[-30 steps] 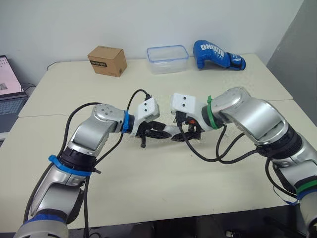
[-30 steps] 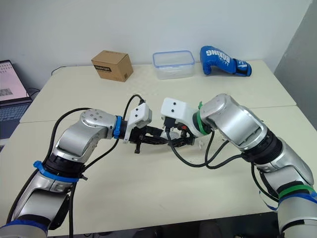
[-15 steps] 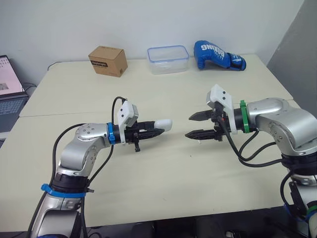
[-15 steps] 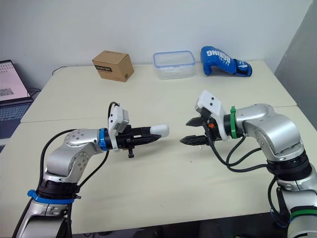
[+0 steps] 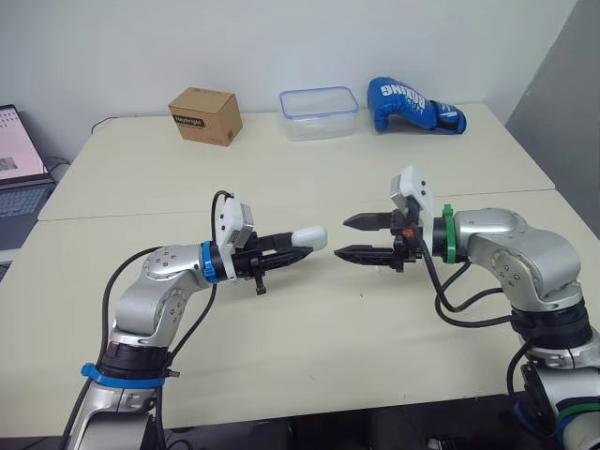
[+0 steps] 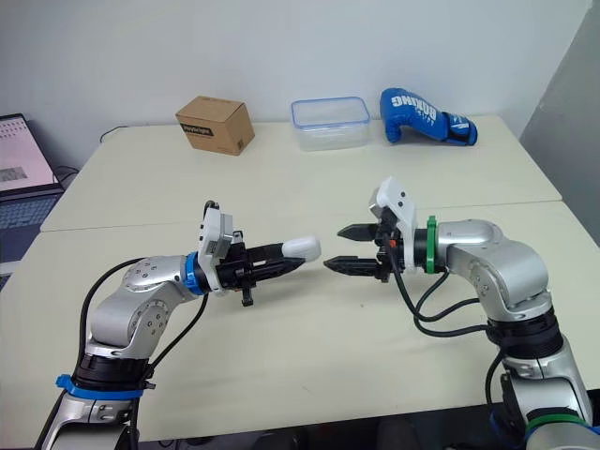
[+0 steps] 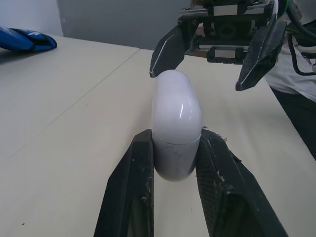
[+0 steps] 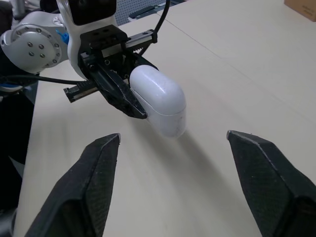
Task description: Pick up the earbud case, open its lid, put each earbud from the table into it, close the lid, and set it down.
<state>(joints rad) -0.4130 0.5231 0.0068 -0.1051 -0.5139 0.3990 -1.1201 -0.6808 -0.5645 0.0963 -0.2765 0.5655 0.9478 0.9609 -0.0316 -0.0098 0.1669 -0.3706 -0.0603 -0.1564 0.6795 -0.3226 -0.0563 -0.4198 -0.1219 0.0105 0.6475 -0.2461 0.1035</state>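
Two grippers face each other over the middle of the table [image 5: 281,328] in the head views. The left gripper [image 5: 292,247] is closed on the white earbud case [image 5: 310,237] and holds it above the table top, with the round end of the case pointing to 3 o'clock. The right gripper [image 5: 341,236] is just at 3 o'clock from the case, with its fingers spread apart and nothing between them; it is near the case but does not touch it. At the far edge of the table, a cardboard box [image 5: 204,114] stands at 11 o'clock, a clear plastic container [image 5: 319,98] at 12 o'clock and a blue boxing glove [image 5: 412,104] at 1 o'clock. A laptop [image 5: 17,150] is at 9 o'clock, beyond the table.

From the left wrist view, both black fingers [image 7: 131,192] press on the lower part of the case. The lid is shut, its seam just above the fingers.

From the right wrist view, the case lies between the two wide open fingers [image 8: 98,173] and a little beyond their tips.
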